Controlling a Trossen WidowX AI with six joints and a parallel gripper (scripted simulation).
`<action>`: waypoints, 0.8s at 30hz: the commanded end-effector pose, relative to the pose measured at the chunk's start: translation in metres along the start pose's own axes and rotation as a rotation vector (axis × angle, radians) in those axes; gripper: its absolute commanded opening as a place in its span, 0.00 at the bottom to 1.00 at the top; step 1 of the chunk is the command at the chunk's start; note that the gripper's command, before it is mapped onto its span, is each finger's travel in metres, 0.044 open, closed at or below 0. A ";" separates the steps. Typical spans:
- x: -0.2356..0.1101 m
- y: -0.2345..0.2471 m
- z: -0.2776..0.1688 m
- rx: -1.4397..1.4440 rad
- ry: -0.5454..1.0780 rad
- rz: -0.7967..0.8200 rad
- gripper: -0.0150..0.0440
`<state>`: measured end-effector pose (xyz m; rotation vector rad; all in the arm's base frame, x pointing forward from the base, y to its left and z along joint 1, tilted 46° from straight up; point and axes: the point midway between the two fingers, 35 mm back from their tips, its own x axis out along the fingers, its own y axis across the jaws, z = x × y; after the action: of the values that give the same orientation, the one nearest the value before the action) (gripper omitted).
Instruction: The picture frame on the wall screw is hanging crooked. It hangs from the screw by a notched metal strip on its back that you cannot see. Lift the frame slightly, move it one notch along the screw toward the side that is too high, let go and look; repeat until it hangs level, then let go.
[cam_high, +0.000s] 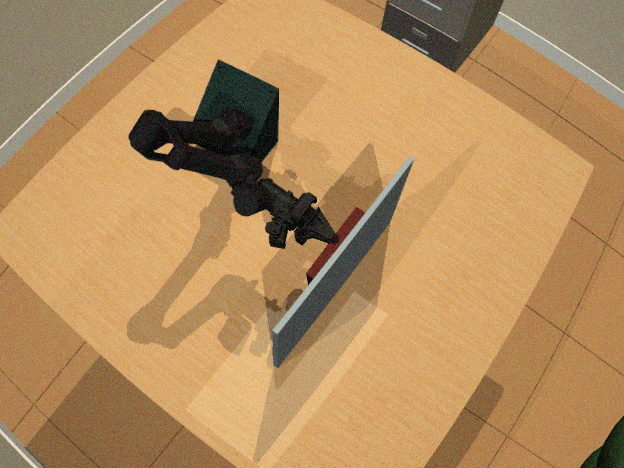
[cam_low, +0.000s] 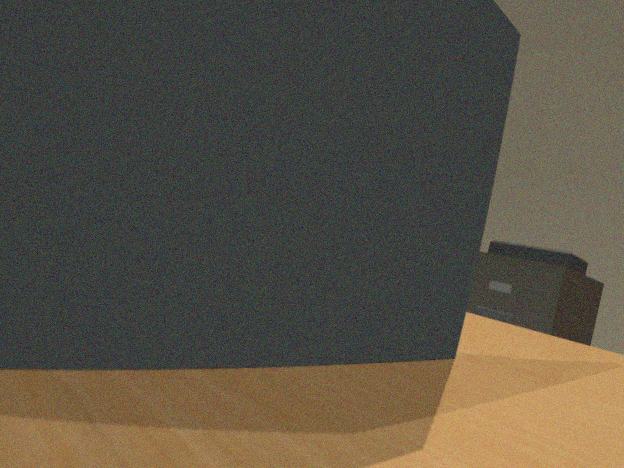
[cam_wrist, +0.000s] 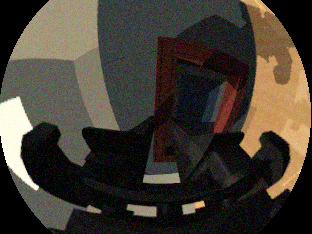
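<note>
The picture frame (cam_high: 322, 262) (cam_wrist: 166, 75) is dark red around a dark picture with a blue and a red patch. It hangs against the near face of the upright blue-grey panel (cam_high: 342, 266) (cam_low: 226, 176) (cam_wrist: 130, 50). My gripper (cam_high: 336, 239) (cam_wrist: 161, 119) is shut on the frame's upper bar, near the middle of its length in the top view. The screw and the notched strip are hidden. In the exterior view the panel hides the frame and gripper. I cannot tell the frame's exact tilt.
The panel stands upright over the wooden table (cam_high: 478, 302) (cam_low: 554, 403), just beyond the fingertips. A dark teal block (cam_high: 246, 83) bears the arm's base. A dark drawer cabinet (cam_high: 423, 30) (cam_low: 529, 292) stands beyond the table edge.
</note>
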<state>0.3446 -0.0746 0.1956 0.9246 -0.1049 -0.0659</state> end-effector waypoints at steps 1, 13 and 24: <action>0.000 0.002 0.000 -0.006 0.000 0.012 0.25; 0.000 0.003 0.000 -0.006 0.000 0.012 0.25; 0.000 0.002 -0.001 -0.006 0.000 0.012 0.25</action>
<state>0.3450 -0.0743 0.1953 0.9239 -0.1076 -0.0641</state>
